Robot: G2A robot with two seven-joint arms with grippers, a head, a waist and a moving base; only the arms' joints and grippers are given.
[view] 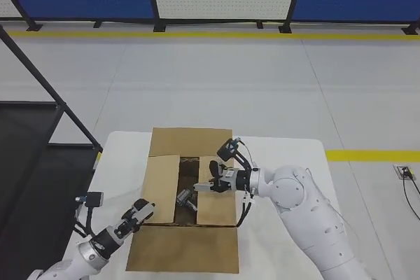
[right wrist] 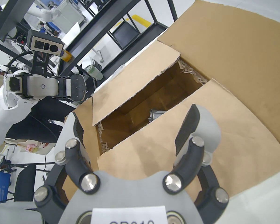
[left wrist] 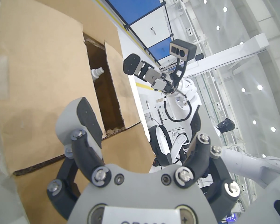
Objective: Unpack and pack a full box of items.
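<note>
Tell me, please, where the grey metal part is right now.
In the top view, the grey metal part lies inside the cardboard box, in the gap between its inner flaps, near the right gripper.

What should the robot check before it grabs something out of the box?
1. Right gripper open and empty: ok.
2. Left gripper open and empty: ok.
3. Box outer flaps folded out: ok.
4. Inner flaps out of the way: not ok, they cover the opening except for a middle gap.
5. Something to grab: ok, a grey part lies in the gap.
6. How the part lies: ok, on its side, at a slant in the gap.
</note>
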